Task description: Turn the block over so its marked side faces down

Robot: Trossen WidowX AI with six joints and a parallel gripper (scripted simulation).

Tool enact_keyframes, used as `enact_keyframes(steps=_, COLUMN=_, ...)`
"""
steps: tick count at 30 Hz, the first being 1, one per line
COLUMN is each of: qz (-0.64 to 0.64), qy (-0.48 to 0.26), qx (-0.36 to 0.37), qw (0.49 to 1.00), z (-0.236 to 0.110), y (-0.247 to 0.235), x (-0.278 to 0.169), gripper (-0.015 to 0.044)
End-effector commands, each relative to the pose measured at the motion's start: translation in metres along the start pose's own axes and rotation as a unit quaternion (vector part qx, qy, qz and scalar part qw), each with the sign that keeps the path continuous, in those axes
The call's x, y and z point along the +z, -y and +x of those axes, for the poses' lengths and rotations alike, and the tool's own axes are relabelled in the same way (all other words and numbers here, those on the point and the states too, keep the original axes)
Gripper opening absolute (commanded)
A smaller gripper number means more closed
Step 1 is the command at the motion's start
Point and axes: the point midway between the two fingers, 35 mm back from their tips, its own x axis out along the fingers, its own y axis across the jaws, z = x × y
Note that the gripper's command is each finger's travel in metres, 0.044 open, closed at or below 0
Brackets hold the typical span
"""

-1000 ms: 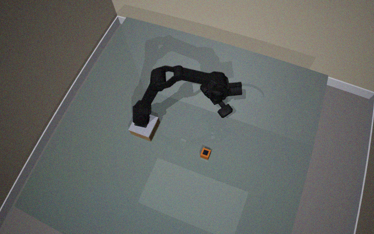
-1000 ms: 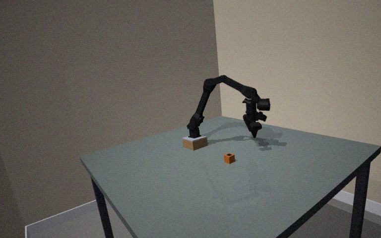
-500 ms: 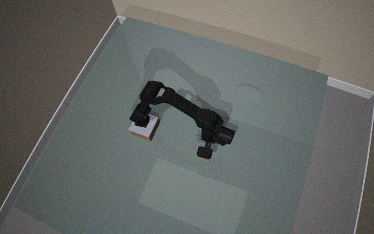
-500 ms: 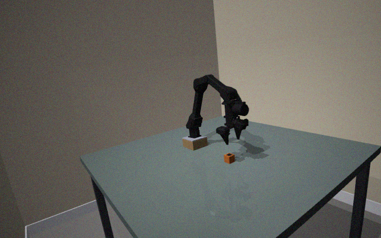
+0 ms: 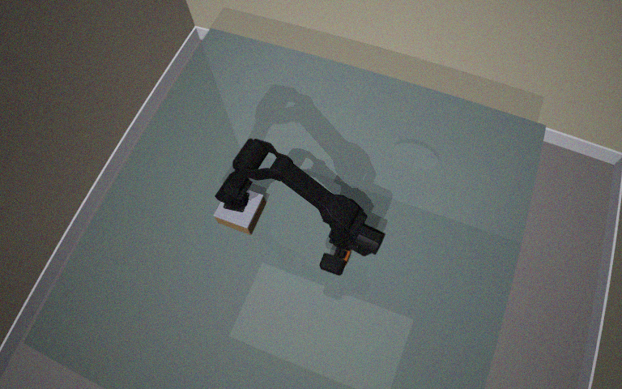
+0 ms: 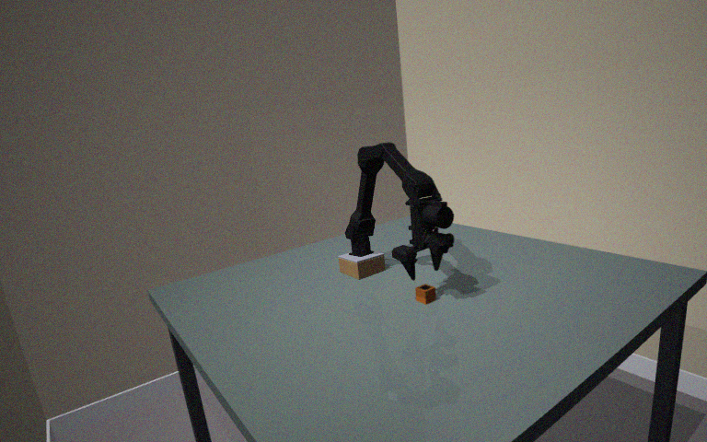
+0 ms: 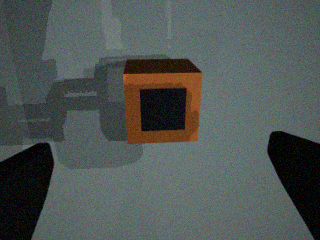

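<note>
Wrist view: my claw [image 7: 160,180] hangs spread wide and empty above the orange block [image 7: 162,100], marked face up mid-worktop [image 6: 511,328]; descending off-centre, I might nudge it aside rather than straddle it.

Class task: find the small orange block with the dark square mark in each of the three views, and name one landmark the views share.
Top: small orange block only a sliver, under the open gripper.
Exterior: centre, on grey-green table, below gripper.
Wrist: upper centre, mark facing camera.
Shared landmark: gripper's black fingers.
</note>
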Motion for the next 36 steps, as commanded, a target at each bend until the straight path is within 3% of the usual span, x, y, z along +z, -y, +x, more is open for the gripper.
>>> enact_keyframes(steps=1, qz=0.003, qy=-0.001, qx=-0.003, qw=1.000, z=0.009, y=0.002, x=-0.001, gripper=0.0440)
enact_keyframes(steps=31, qz=0.003, qy=-0.001, qx=-0.003, qw=1.000, z=0.055, y=0.003, x=0.000, gripper=0.0440)
enact_keyframes(steps=36, qz=0.003, qy=-0.001, qx=-0.003, qw=1.000, z=0.055, y=0.003, x=0.000, gripper=0.0309)
